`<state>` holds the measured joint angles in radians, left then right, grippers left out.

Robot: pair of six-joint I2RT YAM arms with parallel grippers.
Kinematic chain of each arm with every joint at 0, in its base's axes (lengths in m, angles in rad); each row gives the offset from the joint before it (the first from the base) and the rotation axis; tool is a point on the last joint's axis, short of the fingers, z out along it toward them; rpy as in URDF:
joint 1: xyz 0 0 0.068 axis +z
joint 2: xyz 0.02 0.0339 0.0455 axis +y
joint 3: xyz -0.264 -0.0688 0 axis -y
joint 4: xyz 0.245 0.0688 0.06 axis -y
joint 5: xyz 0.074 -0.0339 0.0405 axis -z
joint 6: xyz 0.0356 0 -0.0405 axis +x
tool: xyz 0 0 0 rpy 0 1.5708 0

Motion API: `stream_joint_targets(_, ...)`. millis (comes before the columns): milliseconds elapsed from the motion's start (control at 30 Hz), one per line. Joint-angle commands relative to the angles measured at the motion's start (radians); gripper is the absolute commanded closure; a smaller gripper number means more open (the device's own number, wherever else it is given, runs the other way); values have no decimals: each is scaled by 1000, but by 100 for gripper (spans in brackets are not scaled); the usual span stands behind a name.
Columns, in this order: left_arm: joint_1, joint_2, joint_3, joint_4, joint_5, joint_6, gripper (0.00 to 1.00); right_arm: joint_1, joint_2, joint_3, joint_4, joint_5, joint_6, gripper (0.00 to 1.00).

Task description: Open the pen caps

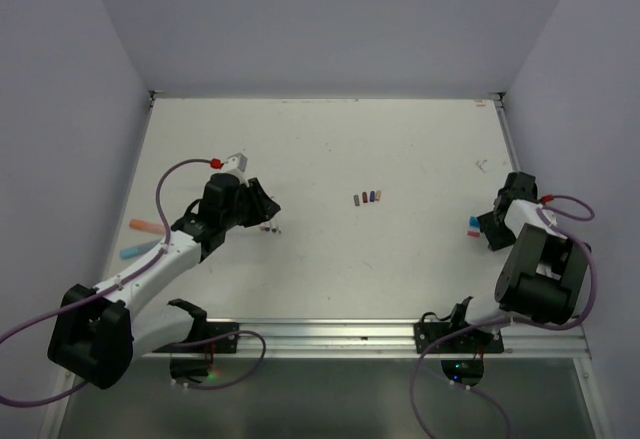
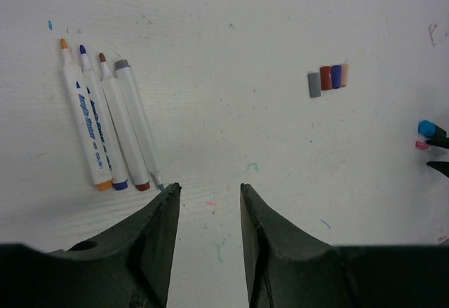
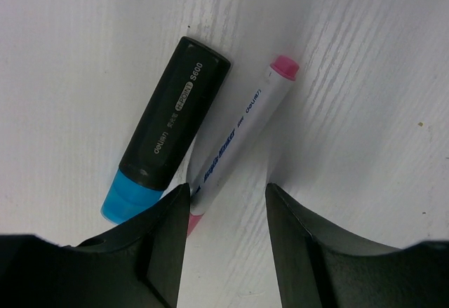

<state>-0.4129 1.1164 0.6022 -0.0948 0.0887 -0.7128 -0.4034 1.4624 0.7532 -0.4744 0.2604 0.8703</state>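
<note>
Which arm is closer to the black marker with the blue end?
Right. The right gripper hangs just over the black marker; the left gripper is across the table, near four white pens.

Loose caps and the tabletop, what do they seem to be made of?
The caps look like moulded plastic: smooth, opaque, each one solid colour. The tabletop looks like white-painted or laminated wood, matte, with fine grain lines showing; which of the two is unclear.

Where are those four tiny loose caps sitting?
Top view: the four caps lie in a row near the table's middle; the left wrist view shows them right of the four pens.
</note>
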Motion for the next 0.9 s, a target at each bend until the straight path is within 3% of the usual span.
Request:
stream_joint_targets(0,-1,6,31,15,5,29,58,-8,29,17,34,20,-1,49)
stream_joint_targets(200,-3,0,31,13,3,27,58,-8,44,-2,53,14,-4,50)
stream_joint_targets(300,-3,-3,28,12,9,23,58,-8,41,-18,51,13,-13,62)
stream_joint_targets(433,-3,-21,16,17,17,10,57,-8,-2,-55,22,4,-11,65)
stream_joint_targets(567,-3,-43,2,20,28,3,58,-8,-56,-87,-15,-9,-11,77)
stream_joint_targets(600,-4,-46,-1,21,32,-2,58,-8,-65,-92,-21,-10,-11,88)
stream_joint_targets(667,-4,-62,-5,18,40,-2,58,-8,-80,-106,-41,-21,-20,100)
stream_joint_targets(867,-4,-113,-21,1,57,-7,58,-8,-236,-167,-115,-15,-24,100)
